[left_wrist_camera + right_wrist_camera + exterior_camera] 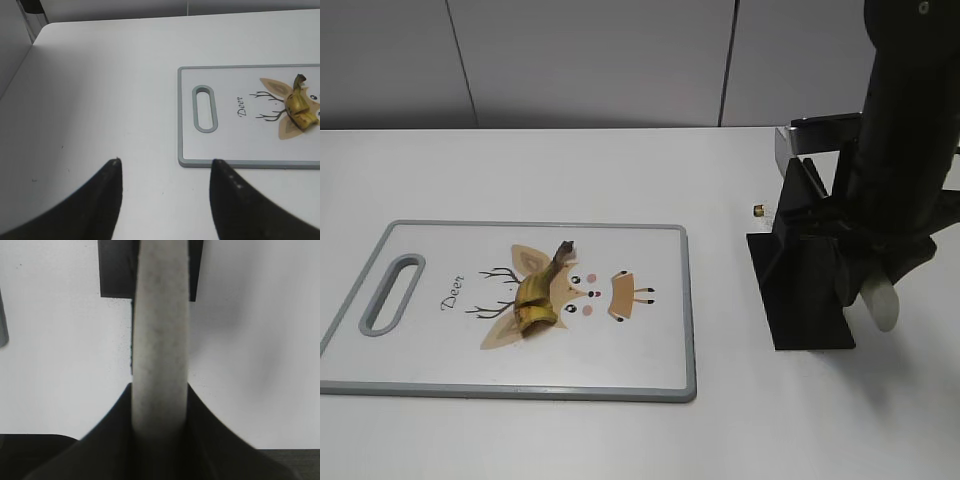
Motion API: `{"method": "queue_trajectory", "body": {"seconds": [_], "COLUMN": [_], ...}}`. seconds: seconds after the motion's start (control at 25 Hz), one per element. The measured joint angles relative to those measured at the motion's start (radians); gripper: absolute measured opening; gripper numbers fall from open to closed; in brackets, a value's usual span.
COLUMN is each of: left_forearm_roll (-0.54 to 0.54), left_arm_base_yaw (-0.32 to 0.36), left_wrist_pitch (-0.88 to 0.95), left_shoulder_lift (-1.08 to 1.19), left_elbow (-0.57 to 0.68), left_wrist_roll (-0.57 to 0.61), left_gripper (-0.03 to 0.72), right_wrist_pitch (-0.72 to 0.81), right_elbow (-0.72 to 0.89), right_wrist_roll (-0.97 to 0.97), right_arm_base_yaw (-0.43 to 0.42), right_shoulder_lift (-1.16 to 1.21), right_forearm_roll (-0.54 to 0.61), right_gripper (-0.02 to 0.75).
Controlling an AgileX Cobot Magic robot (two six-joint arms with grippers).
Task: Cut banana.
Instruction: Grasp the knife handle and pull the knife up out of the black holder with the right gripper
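Note:
A short, browning banana piece [538, 296] lies on the deer print of the white cutting board [430, 365]. Both also show in the left wrist view, banana [299, 105] and board [235, 145]. My left gripper [165, 162] is open and empty over bare table, left of the board's handle slot; it is outside the exterior view. My right gripper [865, 268] is shut on the knife's white handle [883, 303] at the black knife stand [805, 295]. In the right wrist view the handle [160, 315] runs up between the jaws [160, 390]. The blade is hidden.
A small brass-coloured object [758, 210] sits on the white table just left of the stand. The stand's dark base [115, 270] shows beyond the handle. A grey wall runs along the table's far edge.

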Motion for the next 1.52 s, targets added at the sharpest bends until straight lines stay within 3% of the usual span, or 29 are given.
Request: {"method": "queue_trajectory", "body": {"seconds": [1.2, 1.52], "left_forearm_roll": [0.0, 0.0], "left_arm_base_yaw": [0.0, 0.0], "left_wrist_pitch": [0.0, 0.0], "left_shoulder_lift": [0.0, 0.0], "left_elbow": [0.0, 0.0], "left_wrist_roll": [0.0, 0.001], "left_gripper": [0.541, 0.541], "right_wrist_pitch": [0.05, 0.05], "right_elbow": [-0.234, -0.241], "right_wrist_roll": [-0.011, -0.242], "right_arm_base_yaw": [0.0, 0.0], "right_shoulder_lift": [-0.138, -0.15], "right_forearm_roll": [-0.032, -0.035], "right_gripper": [0.16, 0.16]}}
